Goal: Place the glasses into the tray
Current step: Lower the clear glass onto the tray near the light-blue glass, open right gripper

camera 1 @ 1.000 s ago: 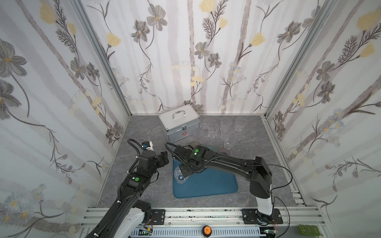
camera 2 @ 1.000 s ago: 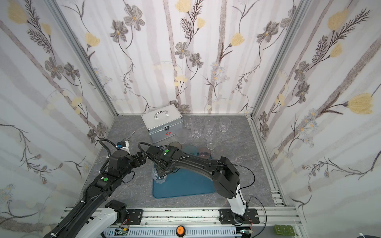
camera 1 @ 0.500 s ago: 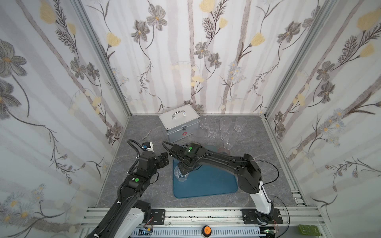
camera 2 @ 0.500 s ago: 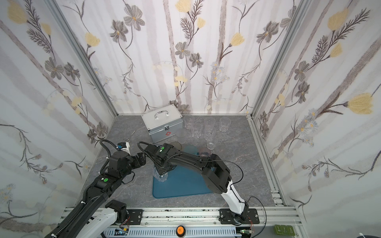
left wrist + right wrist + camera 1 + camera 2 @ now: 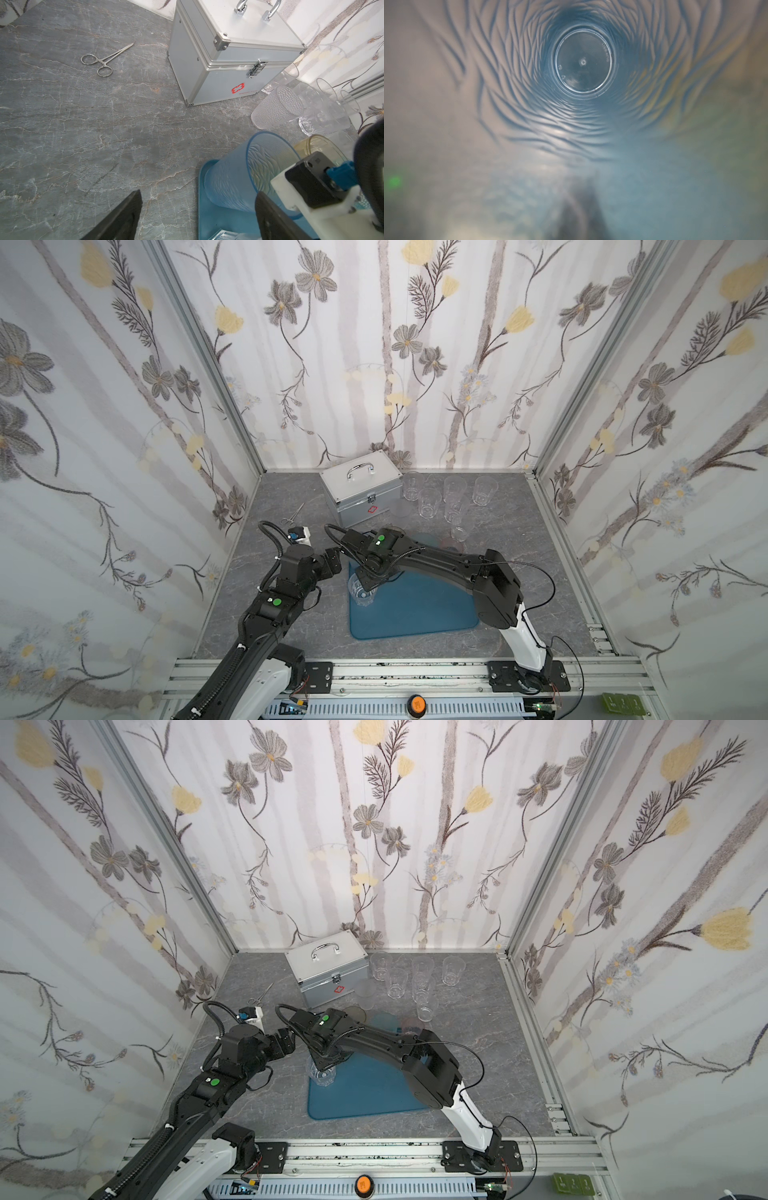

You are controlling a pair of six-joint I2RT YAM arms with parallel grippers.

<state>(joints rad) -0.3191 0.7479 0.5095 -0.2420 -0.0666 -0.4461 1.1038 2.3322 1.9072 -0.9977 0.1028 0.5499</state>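
The teal-blue tray (image 5: 419,614) (image 5: 370,1094) lies at the front middle. My right gripper (image 5: 371,572) (image 5: 327,1057) hangs over its far left corner, shut on the rim of a ribbed blue glass (image 5: 232,178), which is tilted with its base on the tray (image 5: 202,209). The right wrist view looks straight down inside that blue glass (image 5: 583,62), with the gripper (image 5: 579,218) a dark blur at its wall. A clear faceted glass (image 5: 360,593) (image 5: 322,1075) stands on the tray beside it. My left gripper (image 5: 332,564) (image 5: 197,218) is open, just left of the tray, holding nothing.
A silver case (image 5: 361,489) (image 5: 228,62) stands at the back, with metal forceps (image 5: 293,514) (image 5: 101,60) to its left. Several clear glasses (image 5: 430,502) (image 5: 397,982) cluster at the back right. A yellow glass (image 5: 318,145) and a pink glass (image 5: 453,545) stand by the tray's far edge.
My right gripper has carried the blue glass a little leftward to the tray's far left corner, then slowed. The left arm and the clear glass have not moved.
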